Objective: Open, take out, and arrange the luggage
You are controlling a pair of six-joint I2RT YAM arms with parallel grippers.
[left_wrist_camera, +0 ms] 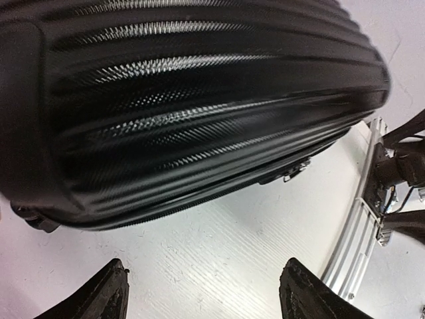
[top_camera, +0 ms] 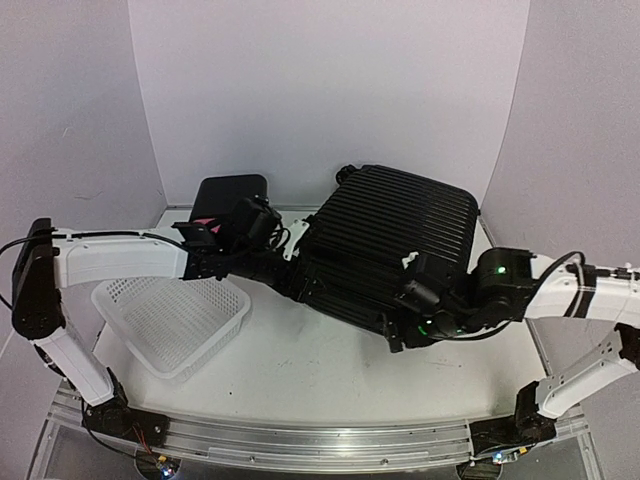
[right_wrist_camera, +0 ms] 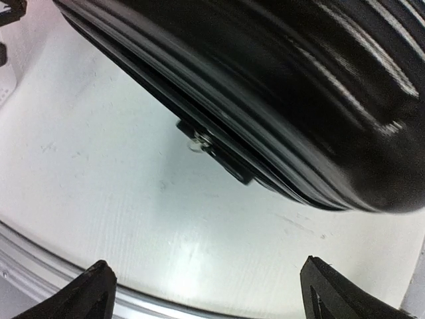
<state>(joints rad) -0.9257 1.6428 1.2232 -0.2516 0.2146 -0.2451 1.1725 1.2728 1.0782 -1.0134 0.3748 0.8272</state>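
Observation:
The luggage (top_camera: 385, 250) is a large black ribbed hard-shell suitcase lying closed and flat on the white table, slightly right of centre. My left gripper (top_camera: 292, 272) is open and empty at its left edge; in the left wrist view the ribbed shell (left_wrist_camera: 192, 100) fills the top, with a zipper pull (left_wrist_camera: 295, 171) on the seam, and the fingertips (left_wrist_camera: 109, 292) stand wide apart over bare table. My right gripper (top_camera: 408, 322) is open and empty at the near right corner; the right wrist view shows the shell (right_wrist_camera: 285, 86) and a zipper pull (right_wrist_camera: 198, 141).
A white mesh basket (top_camera: 172, 315) lies on the table at the near left. A small black box with pink drawers (top_camera: 222, 212) stands at the back left, behind my left arm. The table's metal front rail (top_camera: 300, 445) runs along the near edge.

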